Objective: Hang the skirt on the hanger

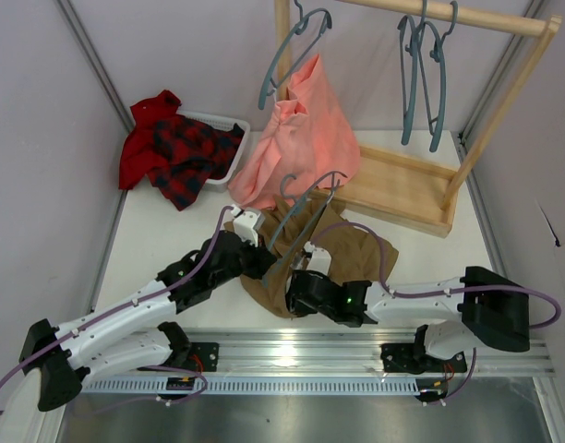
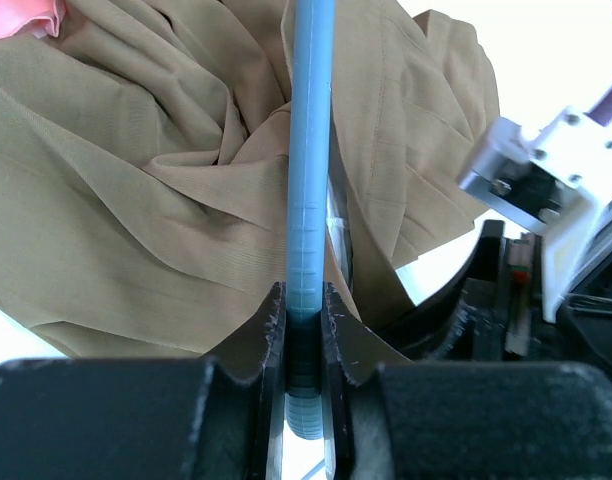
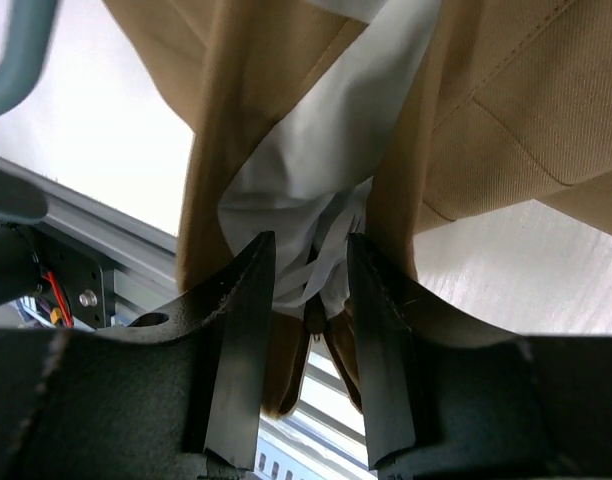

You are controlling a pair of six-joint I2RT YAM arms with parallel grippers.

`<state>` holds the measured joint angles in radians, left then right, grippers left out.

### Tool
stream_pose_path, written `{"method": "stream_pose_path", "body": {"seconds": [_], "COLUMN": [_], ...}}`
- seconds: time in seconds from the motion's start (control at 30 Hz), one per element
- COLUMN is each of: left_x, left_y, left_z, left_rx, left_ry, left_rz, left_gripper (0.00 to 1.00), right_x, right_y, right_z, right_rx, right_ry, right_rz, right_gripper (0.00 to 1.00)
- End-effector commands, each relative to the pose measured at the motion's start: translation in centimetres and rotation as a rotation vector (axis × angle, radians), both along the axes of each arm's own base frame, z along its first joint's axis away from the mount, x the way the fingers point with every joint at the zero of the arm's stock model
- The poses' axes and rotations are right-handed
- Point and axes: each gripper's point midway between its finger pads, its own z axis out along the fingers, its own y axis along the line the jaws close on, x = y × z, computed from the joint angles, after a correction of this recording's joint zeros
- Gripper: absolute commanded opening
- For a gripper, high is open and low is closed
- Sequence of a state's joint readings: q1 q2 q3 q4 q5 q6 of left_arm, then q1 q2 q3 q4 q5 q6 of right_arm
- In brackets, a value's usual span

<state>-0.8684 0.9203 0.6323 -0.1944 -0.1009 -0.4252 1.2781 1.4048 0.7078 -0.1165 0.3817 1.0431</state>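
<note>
The khaki skirt [image 1: 361, 251] lies bunched on the table between my two arms. The grey-blue hanger [image 1: 306, 208] slants up from the cloth, its hook toward the pink garment. My left gripper [image 1: 262, 261] is shut on the hanger's bar [image 2: 309, 150], which runs straight up out of the left gripper [image 2: 306, 312]. My right gripper [image 1: 299, 288] is at the skirt's near edge. In the right wrist view the right gripper [image 3: 308, 272] has its jaws apart, with the skirt's tan fabric [image 3: 506, 100] and its white lining [image 3: 326, 150] hanging loosely between them.
A salmon-pink garment [image 1: 301, 129] hangs on the wooden rack [image 1: 402, 189] just behind the skirt. More grey-blue hangers [image 1: 423, 74] hang from its rail. A white basket [image 1: 234, 125] holds the red plaid garment [image 1: 176, 148] at the back left. A metal rail [image 1: 292, 351] runs along the near edge.
</note>
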Motion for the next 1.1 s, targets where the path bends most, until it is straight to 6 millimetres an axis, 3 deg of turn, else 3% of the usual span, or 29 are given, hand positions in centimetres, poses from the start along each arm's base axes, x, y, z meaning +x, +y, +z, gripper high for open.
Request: {"method": "stream_pose_path", "body": {"seconds": [0.0,0.1,0.2,0.27,0.4,0.67,0.73,0.9,1.07], "left_x": [0.6,0.6,0.6,0.6,0.6,0.8,0.7,0.1,-0.5], "left_y": [-1.0,-0.8,-0.8,-0.7,-0.8,-1.9,-2.2,-3.5,-4.8], "left_z": [3.1,3.0,3.0,3.2,3.4,4.6,4.9,5.7,6.7], "left_rx": [-0.058,-0.051,-0.049,-0.052,-0.06,-0.114,-0.129,-0.199,-0.232], "left_ry": [-0.061,-0.06,-0.062,-0.063,-0.069,-0.07,-0.069,-0.026,-0.015], "left_rz": [-0.015,-0.012,-0.01,-0.008,-0.007,-0.026,-0.031,-0.061,-0.093], "left_gripper": [0.0,0.0,0.0,0.0,0.0,0.0,0.0,0.0,0.0], "right_x": [0.4,0.6,0.8,0.9,1.1,1.7,1.6,0.7,0.3], "right_y": [0.6,0.6,0.7,0.5,-0.4,-2.9,-2.9,-2.4,-1.8], "right_z": [-0.6,-0.5,0.0,0.1,1.2,7.1,7.7,6.9,8.8], "right_rx": [0.043,0.054,0.069,0.066,0.073,0.162,0.185,0.169,0.1], "right_ry": [0.022,0.011,0.0,-0.003,-0.029,-0.169,-0.196,-0.243,-0.382], "right_rz": [-0.027,-0.034,-0.039,-0.045,-0.073,-0.131,-0.123,-0.04,0.026], "right_gripper": [0.41,0.36,0.22,0.0,0.0,0.0,0.0,0.0,0.0]}}
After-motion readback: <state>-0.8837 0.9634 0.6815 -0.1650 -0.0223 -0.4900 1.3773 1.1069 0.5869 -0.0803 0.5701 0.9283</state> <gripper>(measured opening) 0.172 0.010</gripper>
